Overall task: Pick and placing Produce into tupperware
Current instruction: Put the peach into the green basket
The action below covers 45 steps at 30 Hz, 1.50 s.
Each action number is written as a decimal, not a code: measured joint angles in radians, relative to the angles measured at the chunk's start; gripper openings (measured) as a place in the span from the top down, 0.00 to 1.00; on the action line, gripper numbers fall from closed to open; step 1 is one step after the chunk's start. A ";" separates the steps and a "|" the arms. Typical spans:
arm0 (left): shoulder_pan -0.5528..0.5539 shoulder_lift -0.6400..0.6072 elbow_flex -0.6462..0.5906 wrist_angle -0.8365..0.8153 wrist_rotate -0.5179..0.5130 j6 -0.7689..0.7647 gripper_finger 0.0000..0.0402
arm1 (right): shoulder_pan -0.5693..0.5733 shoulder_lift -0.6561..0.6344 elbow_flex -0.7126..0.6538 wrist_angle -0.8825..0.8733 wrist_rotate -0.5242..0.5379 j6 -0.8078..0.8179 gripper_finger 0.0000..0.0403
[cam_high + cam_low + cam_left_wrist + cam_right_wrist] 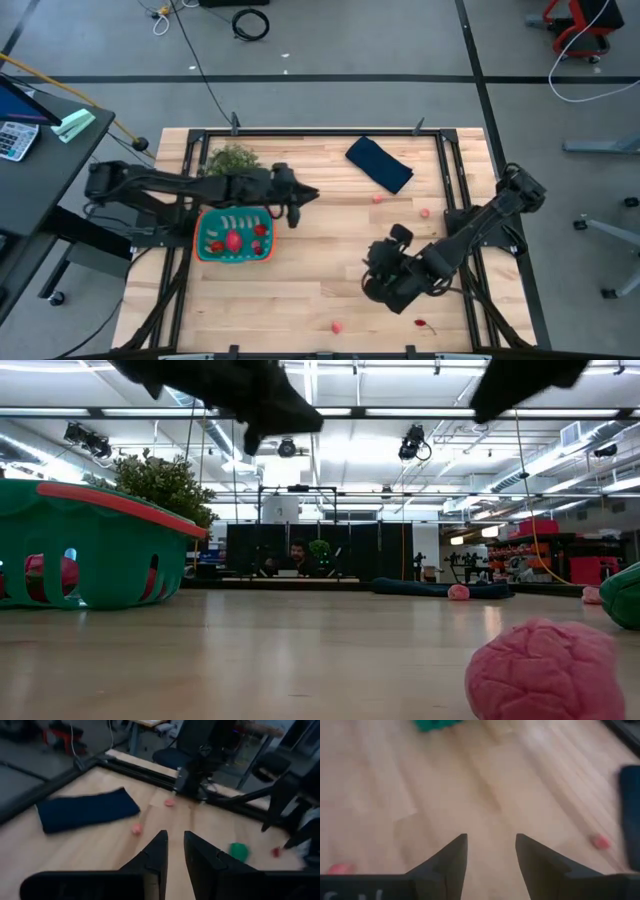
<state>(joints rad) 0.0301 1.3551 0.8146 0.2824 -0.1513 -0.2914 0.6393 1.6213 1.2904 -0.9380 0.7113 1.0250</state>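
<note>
Meanwhile the right hand [491, 851] hovers open over bare wood, the tupperware [234, 237] well apart by the left arm

- A teal-green tupperware [212, 250] with an orange edge is seen.
- Red and pink produce [234, 240] is shown.
- A dark blue cloth [379, 163] is seen.
- The table [300, 290] is pale wood.

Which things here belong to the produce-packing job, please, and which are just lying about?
Job: tupperware, produce inside it, loose pink pieces, red piece.
Lying about: blue cloth, plant.
</note>
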 joint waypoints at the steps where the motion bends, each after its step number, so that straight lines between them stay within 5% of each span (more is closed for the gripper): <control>1: 0.010 0.028 0.000 0.028 0.002 0.039 0.82 | 0.003 -0.008 -0.028 -0.001 0.014 0.032 0.56; 10: 0.059 0.245 0.051 0.197 0.154 0.173 0.68 | -0.042 -0.073 -0.263 -0.002 0.017 0.218 0.56; 20: 0.059 0.572 0.414 0.120 0.158 0.280 0.47 | -0.122 -0.168 -0.411 0.000 -0.080 0.463 0.57; 27: 0.059 0.756 0.593 0.002 0.157 0.276 0.47 | -0.081 -0.191 -0.464 0.000 -0.224 0.588 0.58; 33: 0.035 0.784 0.620 -0.200 0.171 0.248 0.51 | -0.018 -0.190 -0.488 0.001 -0.238 0.648 0.59; 42: -0.075 0.743 0.620 -0.370 0.607 0.139 0.57 | 0.052 -0.189 -0.493 0.000 -0.228 0.711 0.59; 45: -0.147 0.719 0.620 -0.499 0.644 0.110 0.58 | 0.060 -0.189 -0.493 0.001 -0.195 0.711 0.59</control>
<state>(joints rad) -0.1169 2.0743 1.4349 -0.2164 0.4924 -0.1809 0.6991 1.4326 0.7971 -0.9366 0.5163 1.7359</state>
